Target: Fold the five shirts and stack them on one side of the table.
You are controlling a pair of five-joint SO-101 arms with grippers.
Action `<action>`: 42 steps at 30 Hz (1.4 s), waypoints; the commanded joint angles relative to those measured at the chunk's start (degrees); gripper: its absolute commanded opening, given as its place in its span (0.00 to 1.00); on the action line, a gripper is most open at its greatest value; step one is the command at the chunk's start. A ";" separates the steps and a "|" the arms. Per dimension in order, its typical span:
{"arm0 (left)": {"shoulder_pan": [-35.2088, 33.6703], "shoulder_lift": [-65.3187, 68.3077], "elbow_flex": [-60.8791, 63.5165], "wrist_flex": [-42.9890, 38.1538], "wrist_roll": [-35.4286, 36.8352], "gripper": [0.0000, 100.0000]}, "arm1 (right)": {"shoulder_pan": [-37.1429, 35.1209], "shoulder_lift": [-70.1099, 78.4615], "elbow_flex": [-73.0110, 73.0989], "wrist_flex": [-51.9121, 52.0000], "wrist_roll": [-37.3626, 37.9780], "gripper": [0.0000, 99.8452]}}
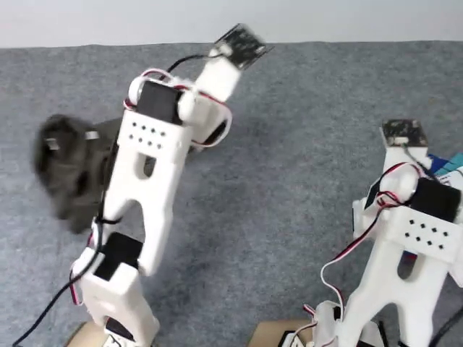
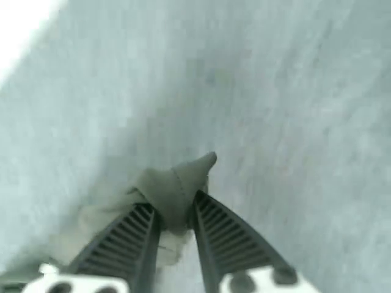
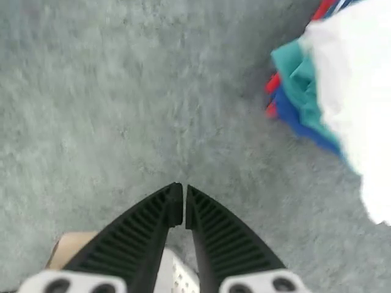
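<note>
Left gripper [image 2: 177, 206] is clamped on a bunched grey shirt [image 2: 177, 180] over the left side of the table [image 1: 289, 188]; the folded stack [image 3: 348, 85] lies well apart at the right edge, nearer the right gripper [image 3: 183, 190], which is pinched together on nothing

You have a lane of bare grey carpet [image 1: 289, 181] between the left arm [image 1: 145, 188] and the right arm [image 1: 412, 253] up to 12 o'clock, hemmed at 9 o'clock by the crumpled dark shirt [image 1: 65, 170] (just beside the left arm) and at 3 o'clock by the stacked shirts [image 3: 305, 85].
</note>
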 commanded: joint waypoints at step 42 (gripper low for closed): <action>-43.34 -0.09 24.40 1.23 -7.56 0.00 | -20.70 -14.37 8.00 -2.86 0.00 0.01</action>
